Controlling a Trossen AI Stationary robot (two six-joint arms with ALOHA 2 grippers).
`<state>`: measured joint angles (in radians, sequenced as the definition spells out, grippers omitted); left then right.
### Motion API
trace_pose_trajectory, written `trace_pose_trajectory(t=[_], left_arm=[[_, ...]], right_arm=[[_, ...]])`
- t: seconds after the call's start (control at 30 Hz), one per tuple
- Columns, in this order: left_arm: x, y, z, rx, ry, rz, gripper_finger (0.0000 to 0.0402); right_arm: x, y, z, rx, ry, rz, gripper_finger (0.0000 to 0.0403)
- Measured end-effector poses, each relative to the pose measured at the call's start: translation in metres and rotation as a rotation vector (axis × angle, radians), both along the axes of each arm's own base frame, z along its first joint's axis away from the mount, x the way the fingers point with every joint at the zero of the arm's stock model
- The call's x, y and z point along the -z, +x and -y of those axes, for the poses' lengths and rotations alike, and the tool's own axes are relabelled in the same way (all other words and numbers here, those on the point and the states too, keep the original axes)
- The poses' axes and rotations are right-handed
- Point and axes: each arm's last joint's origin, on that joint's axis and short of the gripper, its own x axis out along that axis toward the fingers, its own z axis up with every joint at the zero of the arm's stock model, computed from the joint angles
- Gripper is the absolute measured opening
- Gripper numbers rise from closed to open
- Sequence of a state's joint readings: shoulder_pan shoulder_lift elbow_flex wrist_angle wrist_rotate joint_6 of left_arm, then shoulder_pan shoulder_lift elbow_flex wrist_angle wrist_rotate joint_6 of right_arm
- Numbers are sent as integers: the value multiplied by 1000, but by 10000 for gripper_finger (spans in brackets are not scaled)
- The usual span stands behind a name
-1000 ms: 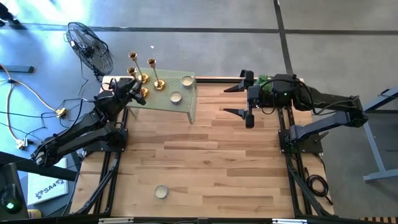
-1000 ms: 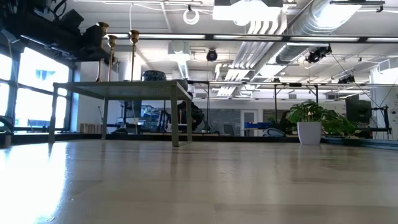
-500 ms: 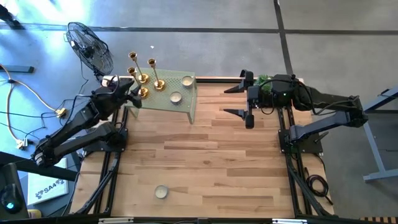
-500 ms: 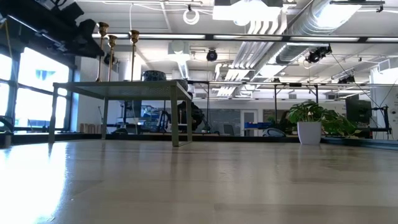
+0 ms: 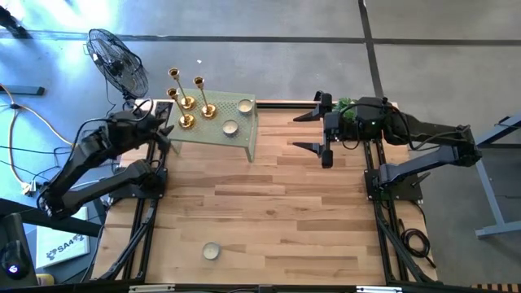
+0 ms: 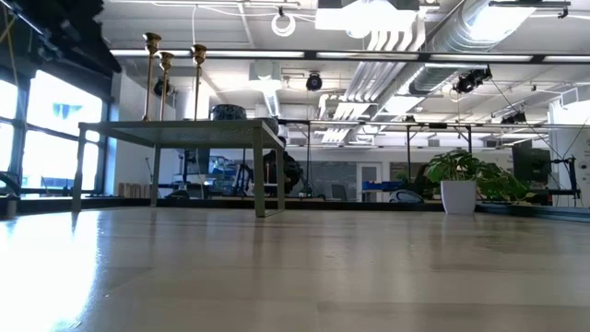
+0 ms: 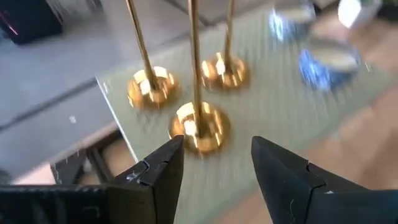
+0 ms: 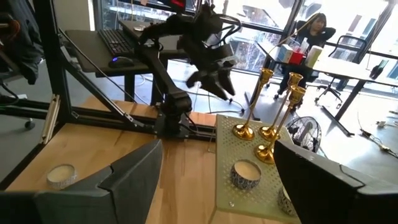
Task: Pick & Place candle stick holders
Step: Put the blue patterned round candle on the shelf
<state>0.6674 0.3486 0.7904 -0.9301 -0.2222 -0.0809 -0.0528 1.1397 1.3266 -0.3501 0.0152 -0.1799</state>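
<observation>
Three gold candle stick holders stand upright on their round bases on a small green perforated stand at the table's far left. In the low view their stems rise above the stand's top. My left gripper hovers open just off the stand's left edge. In the left wrist view the nearest holder's base lies beyond the fingertips of the left gripper, with nothing between them. My right gripper waits open, raised over the table's far right.
Two tea-light tins sit on the stand beside the holders. Another tea light lies near the table's near edge. A floor fan stands off the table's far left corner. A person sits in the room behind.
My left gripper has drawn back from the candle stick holders toward the table's left edge, tipping up from pointing down. All three holders stay standing on the green stand. My right arm has kept still.
</observation>
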Motion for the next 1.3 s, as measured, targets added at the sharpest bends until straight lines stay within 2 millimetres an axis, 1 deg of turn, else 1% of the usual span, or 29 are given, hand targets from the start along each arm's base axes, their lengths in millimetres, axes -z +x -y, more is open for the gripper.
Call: trace_pose_trajectory(t=[0.07,0.17,0.3,0.43,0.53,0.67,0.9,1.07,1.3], left_arm=[[-3,-6,7,52,-63,-27,184],[-5,-12,19,211,-190,-23,184],[-2,-13,27,383,-327,4,184],[-3,-10,30,510,-390,59,184],[-4,-10,31,572,-349,56,184],[-5,-9,31,543,-376,87,184],[-6,-9,30,526,-361,86,184],[-10,-6,29,533,-368,156,184],[-10,-7,27,495,-342,141,184]], right_arm=[[0,0,0,-1,8,0,303],[0,0,0,-3,23,-1,303],[2,0,0,-3,24,-15,303],[3,0,0,-4,25,-27,303],[3,0,0,-5,26,-28,303],[5,-1,-2,-46,44,-47,303],[7,-1,-3,-75,110,-73,303],[7,-1,-3,-76,139,-73,303],[7,-1,-3,-74,146,-69,303]])
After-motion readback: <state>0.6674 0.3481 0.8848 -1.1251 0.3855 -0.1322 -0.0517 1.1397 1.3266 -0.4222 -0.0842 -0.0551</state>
